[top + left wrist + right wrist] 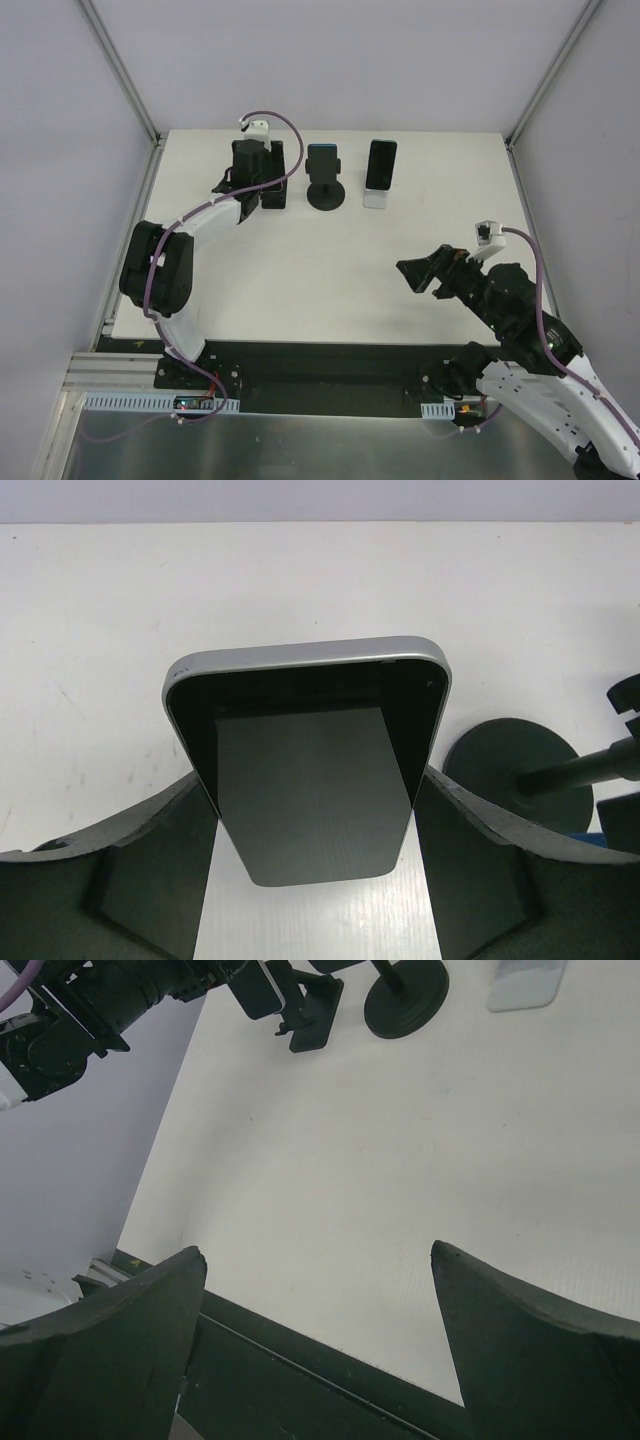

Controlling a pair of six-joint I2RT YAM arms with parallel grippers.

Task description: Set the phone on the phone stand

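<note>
Between the left fingers (120, 870), the phone (310, 770) sits gripped.

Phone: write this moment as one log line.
left gripper shut on phone | right gripper open, empty | phone at far-left stand

Glossy glass phone (310, 780), brushed-metal rim

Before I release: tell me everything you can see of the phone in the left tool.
The phone is a round-cornered slab with a silvery frame and a glossy dark, unlit face showing a grey reflection. It leans with its top edge toward the wrist camera, at the far left of the table. The left tool grips it, fingers against both long sides. What its lower end rests on I cannot tell.
</note>
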